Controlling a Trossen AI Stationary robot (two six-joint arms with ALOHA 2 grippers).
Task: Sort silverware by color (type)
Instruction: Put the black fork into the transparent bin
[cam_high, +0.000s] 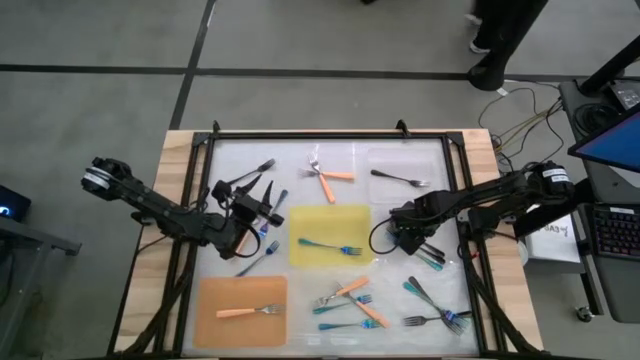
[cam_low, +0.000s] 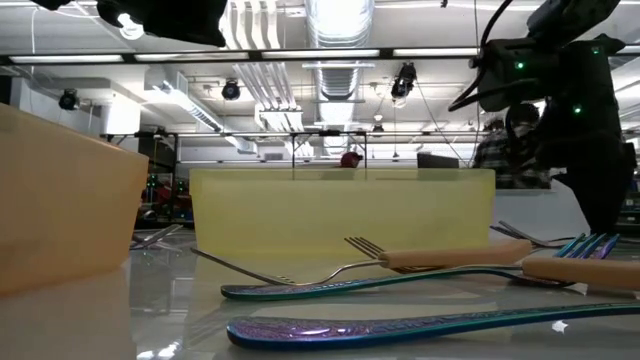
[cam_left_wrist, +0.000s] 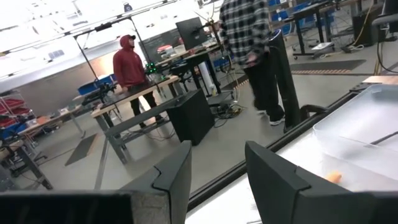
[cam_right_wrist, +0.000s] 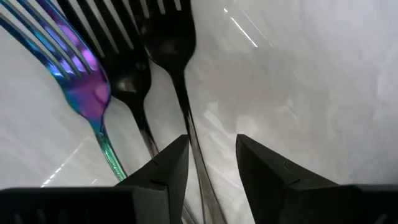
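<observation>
Now your right gripper (cam_right_wrist: 211, 163), just right of the yellow mat (cam_high: 329, 235), straddles a dark fork's (cam_right_wrist: 176, 68) handle, jaws released: close next, I judge. Your left gripper (cam_high: 262, 210) waits left of that mat, jaws parted, empty.

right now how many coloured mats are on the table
2. The yellow mat lies at the middle of the table; the orange mat lies at the bottom left corner in the high view. A clear one may go unseen.
</observation>
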